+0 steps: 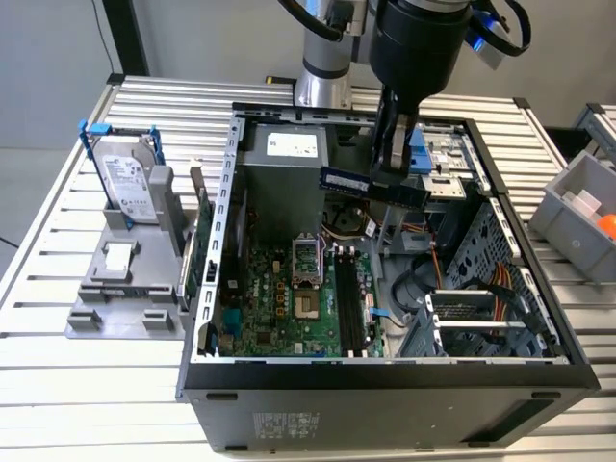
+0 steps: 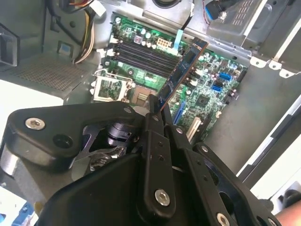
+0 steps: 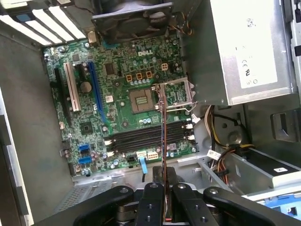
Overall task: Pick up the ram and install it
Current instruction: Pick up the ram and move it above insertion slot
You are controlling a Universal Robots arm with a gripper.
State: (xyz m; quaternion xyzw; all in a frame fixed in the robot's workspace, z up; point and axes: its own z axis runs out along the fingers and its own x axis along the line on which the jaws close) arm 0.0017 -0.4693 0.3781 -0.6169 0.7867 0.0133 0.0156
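Ram [image 1: 373, 186] held by the gripper [image 1: 390, 164] over the open computer case [image 1: 385, 385].

The stick is pinched narrowly between the fingers and is carried on edge above the far part of the case, clear of the motherboard [image 1: 289, 298]. In the first wrist view it is seen edge-on, apparently across the dark memory slots [image 3: 141, 137]. A hard drive [image 1: 127, 183] is stood outside the case at the exterior view's left.

My claw [image 2: 156, 113] was clamped on one end of the RAM stick [image 2: 181, 70], which ran out from my grip toward one o'clock, held above the green motherboard [image 2: 214, 89]. From the stick, the black memory slots [image 2: 141, 52] lay at ten o'clock and the CPU socket [image 2: 112, 88] at eight o'clock, both apart from it.
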